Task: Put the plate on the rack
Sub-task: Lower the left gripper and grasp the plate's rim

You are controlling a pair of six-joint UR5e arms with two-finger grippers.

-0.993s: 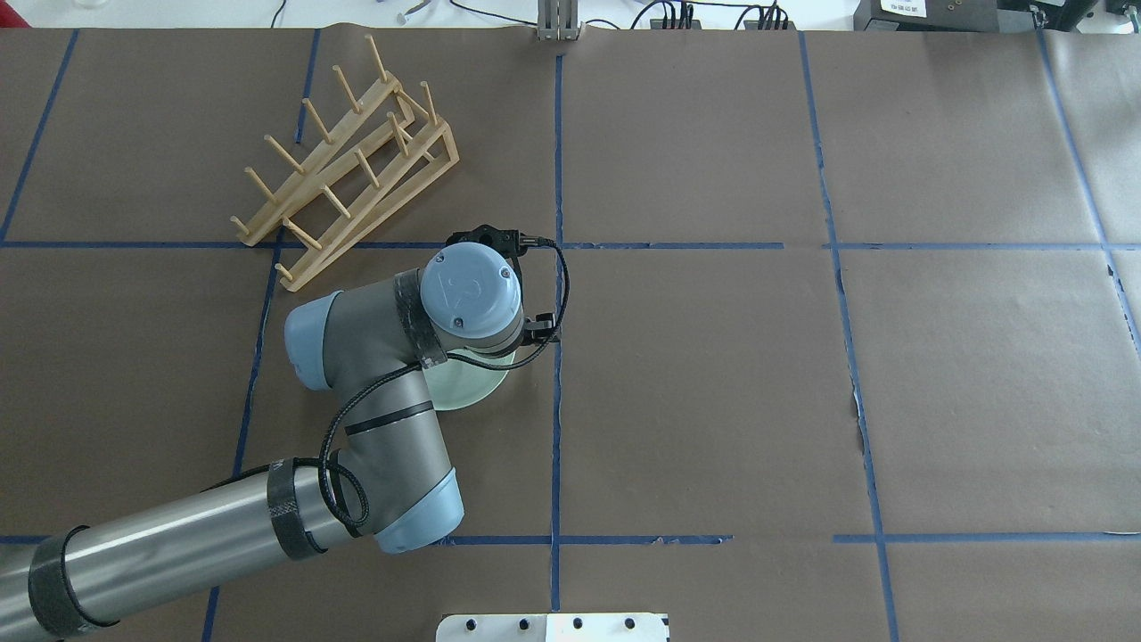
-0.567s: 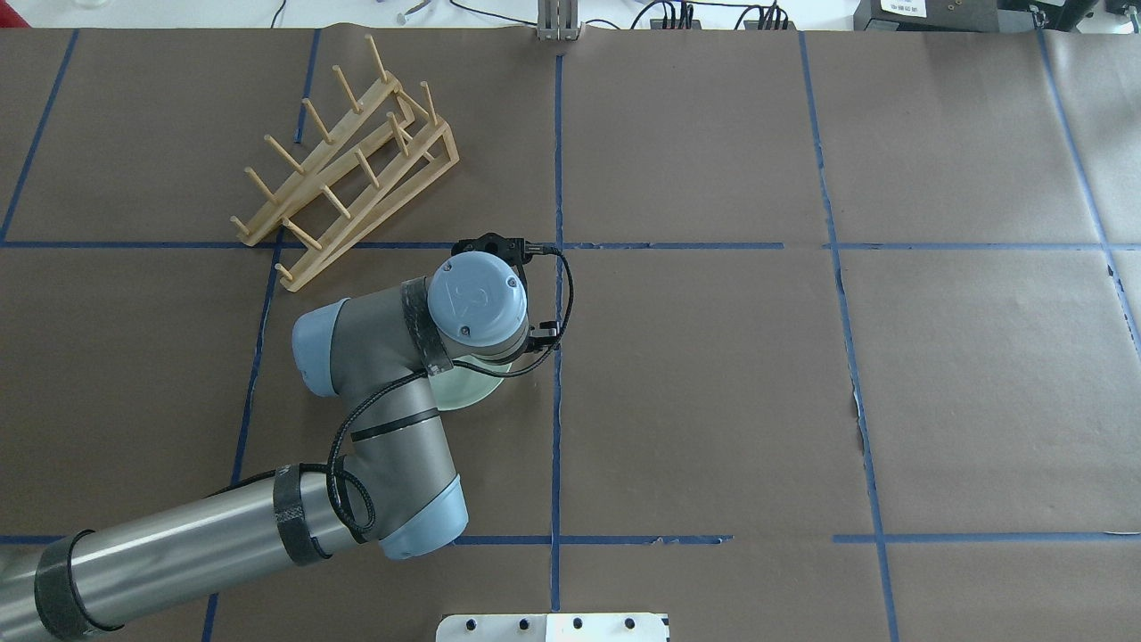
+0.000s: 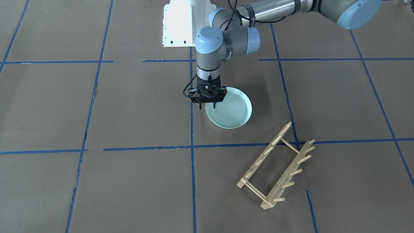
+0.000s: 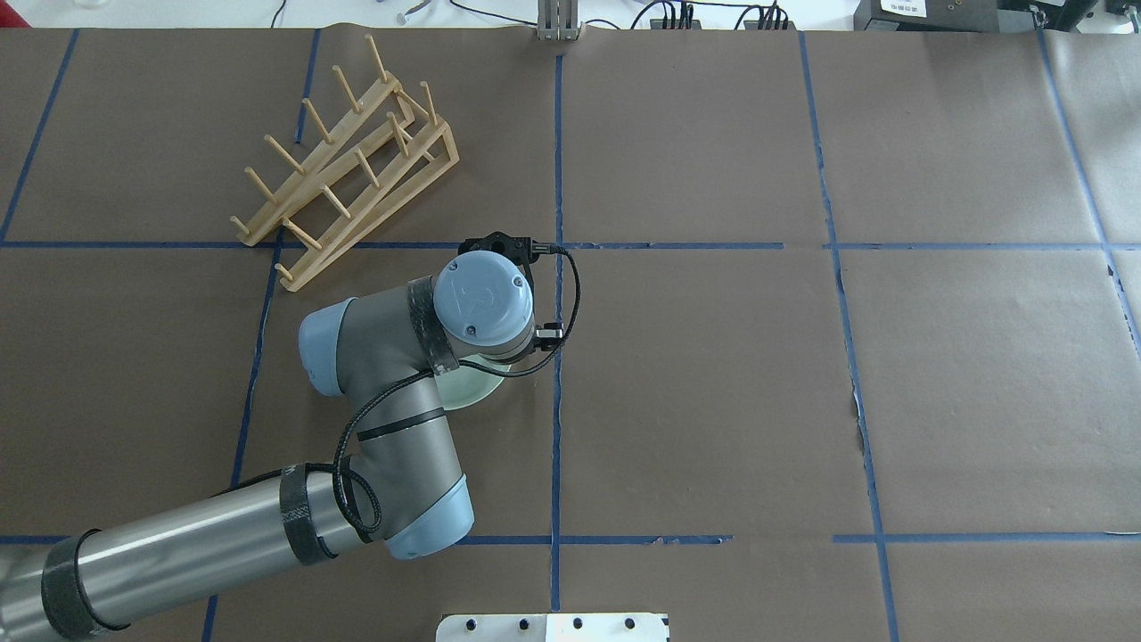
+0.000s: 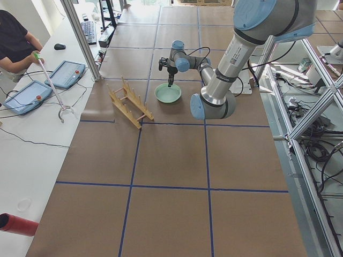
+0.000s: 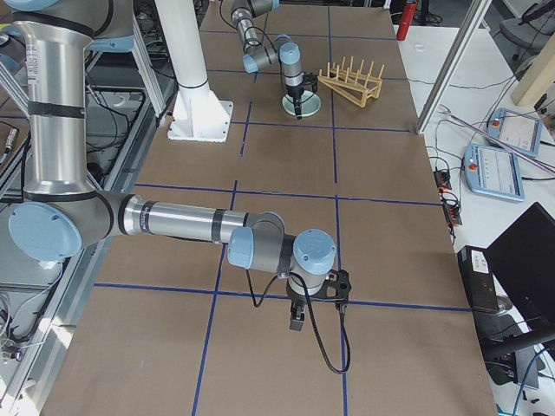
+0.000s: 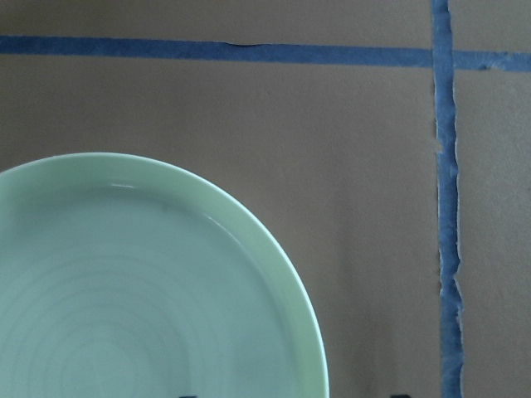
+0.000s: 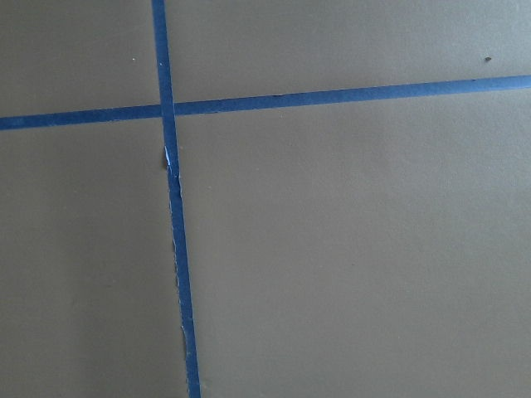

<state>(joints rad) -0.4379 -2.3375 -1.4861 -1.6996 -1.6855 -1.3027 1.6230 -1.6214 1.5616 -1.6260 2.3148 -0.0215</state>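
Observation:
The pale mint-green plate (image 3: 231,110) lies flat on the brown paper near the table's middle. It also shows in the left wrist view (image 7: 124,290) and, mostly hidden under the arm, in the overhead view (image 4: 470,389). My left gripper (image 3: 207,106) points straight down over the plate's rim on the side away from the rack. It is open and empty, with one finger on each side of the rim. The bamboo rack (image 3: 275,166) (image 4: 348,174) stands apart from the plate, with nothing on it. My right gripper (image 6: 299,322) hangs low over bare paper far off, and I cannot tell whether it is open or shut.
The white robot base plate (image 3: 181,26) sits at the robot's edge of the table. Blue tape lines cross the paper. An operator (image 5: 13,43) sits beyond the table's left end, with tablets (image 5: 64,72) beside them. A red cylinder (image 5: 16,225) lies off the table.
My left wrist has shifted a little to the right and now covers more of the plate in the overhead view. The plate and rack have not moved.

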